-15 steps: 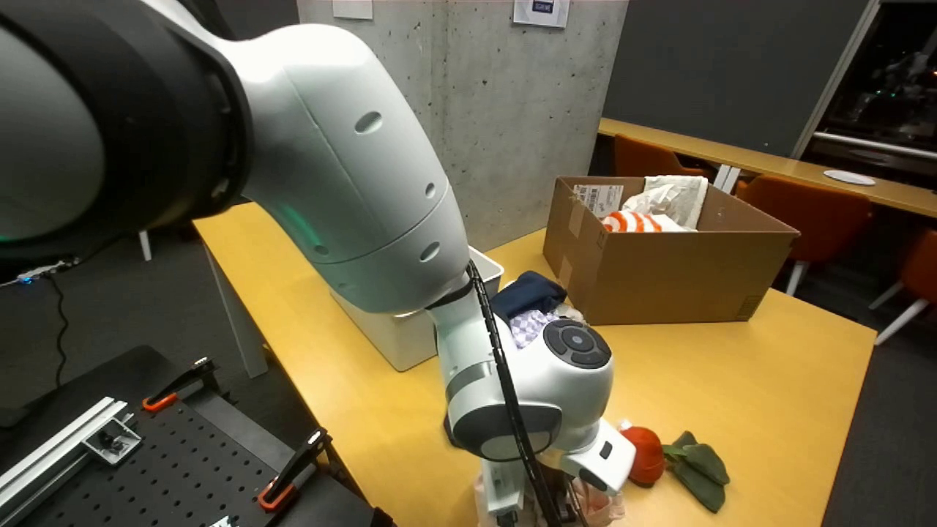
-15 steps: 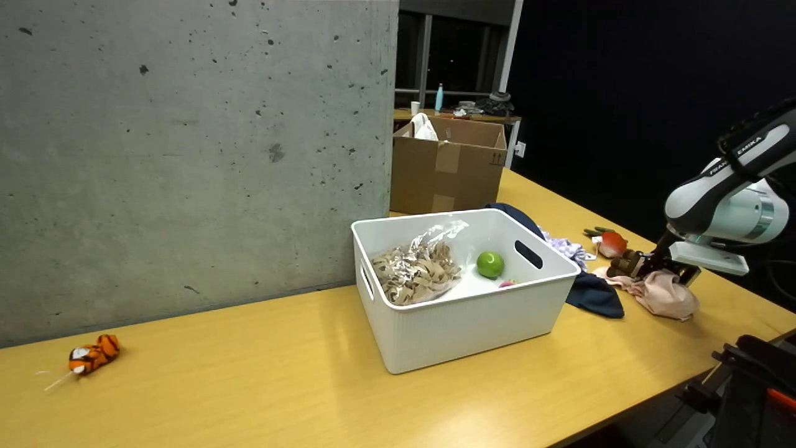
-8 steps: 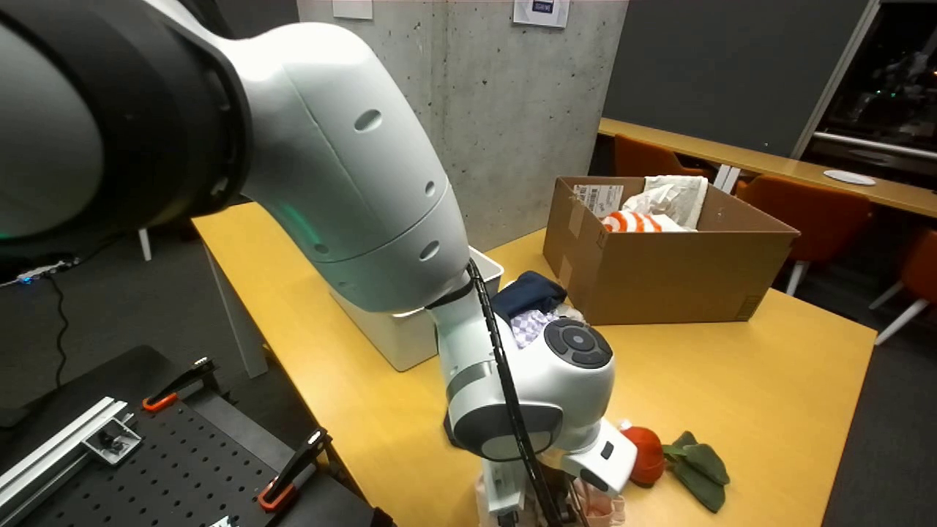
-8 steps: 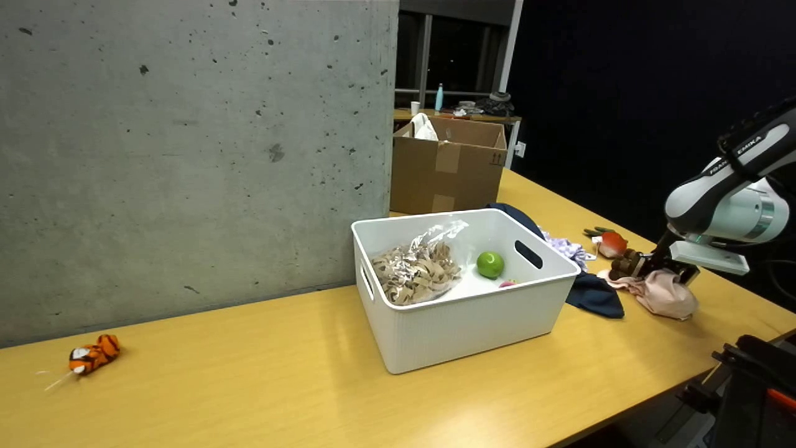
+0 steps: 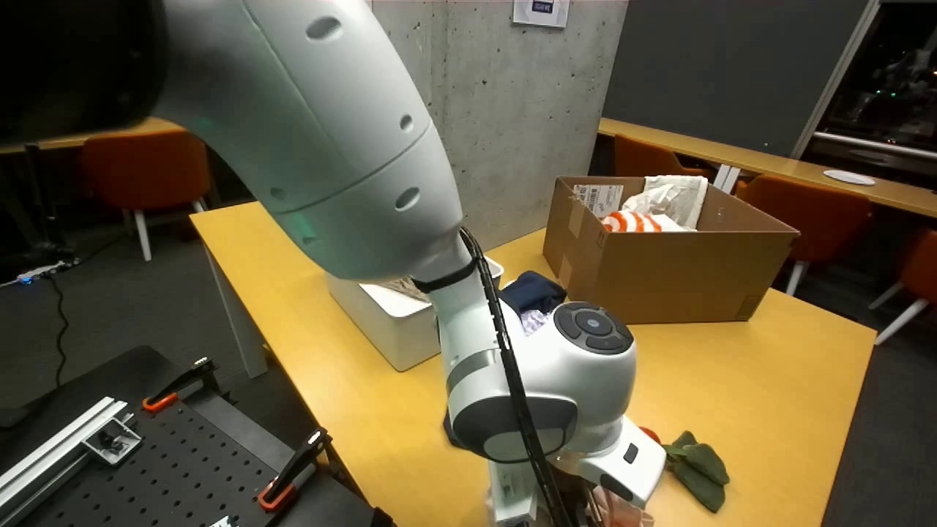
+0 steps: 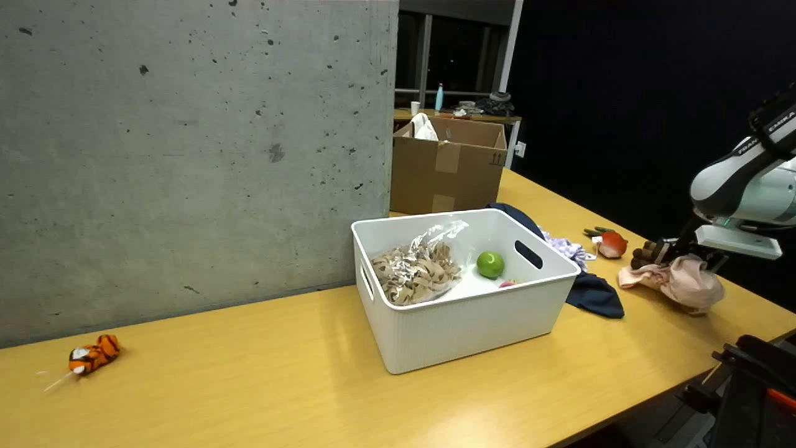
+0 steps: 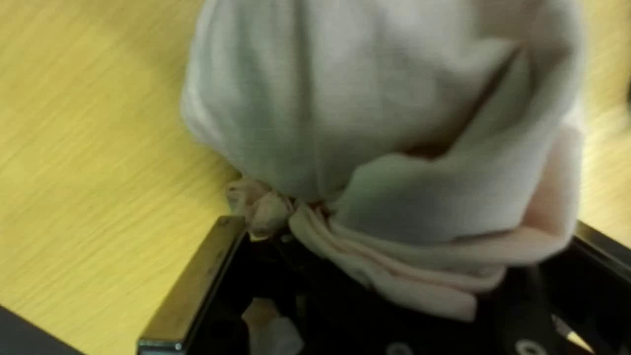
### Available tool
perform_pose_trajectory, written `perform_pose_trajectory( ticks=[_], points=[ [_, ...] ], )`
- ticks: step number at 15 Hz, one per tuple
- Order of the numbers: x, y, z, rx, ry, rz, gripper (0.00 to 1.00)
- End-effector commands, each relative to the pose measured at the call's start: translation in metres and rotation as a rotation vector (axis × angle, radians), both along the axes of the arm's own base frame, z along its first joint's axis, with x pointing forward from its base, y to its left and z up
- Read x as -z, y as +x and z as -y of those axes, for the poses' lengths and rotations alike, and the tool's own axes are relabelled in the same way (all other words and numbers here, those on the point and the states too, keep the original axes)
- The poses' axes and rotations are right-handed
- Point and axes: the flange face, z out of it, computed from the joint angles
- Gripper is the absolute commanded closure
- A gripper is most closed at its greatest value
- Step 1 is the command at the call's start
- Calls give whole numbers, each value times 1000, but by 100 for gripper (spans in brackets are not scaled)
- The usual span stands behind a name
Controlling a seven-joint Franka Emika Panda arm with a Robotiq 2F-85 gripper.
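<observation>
My gripper (image 6: 688, 255) is low at the table's right side in an exterior view, shut on a pale pink cloth (image 6: 693, 285). In the wrist view the pink cloth (image 7: 296, 108) is bunched at the dark fingers and puffs out beyond them; the fingertips are hidden by its folds. I cannot tell whether the cloth's underside is off the table. Brown rounded shapes (image 6: 647, 254) show beside the gripper; what they are is unclear. A red toy vegetable (image 6: 612, 244) lies close by; its green leaves (image 5: 699, 468) show, while the hand hides most of its red part.
A white bin (image 6: 466, 339) holds a bag of brown curls (image 6: 416, 270) and a green fruit (image 6: 490, 265). Navy cloth (image 6: 594, 295) and checkered cloth (image 6: 566, 247) lie beside it. A cardboard box (image 5: 681, 282), a concrete pillar (image 6: 186, 155) and a tiger toy (image 6: 93, 353) stand farther off.
In the last half second the hand has risen and moved right in both exterior views, away from the bin. The pink cloth has moved along with the gripper and changed shape. Before that, hardly any motion.
</observation>
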Motion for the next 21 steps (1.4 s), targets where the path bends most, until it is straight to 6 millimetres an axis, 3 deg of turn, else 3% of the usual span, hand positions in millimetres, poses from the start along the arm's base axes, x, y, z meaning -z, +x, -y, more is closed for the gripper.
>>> perform_pose_trajectory(
  ticks=[1, 5, 8, 14, 17, 21],
  points=[
    [-66, -26, -10, 13, -32, 25, 92],
    [-138, -34, -27, -20, -76, 104, 92],
    [-195, -27, -51, -98, -131, 188, 92],
    [-298, 24, -137, -324, -229, 359, 92],
    [-331, 62, -190, -434, -237, 423, 92],
    [-343, 109, -246, -554, -220, 467, 92]
  ],
)
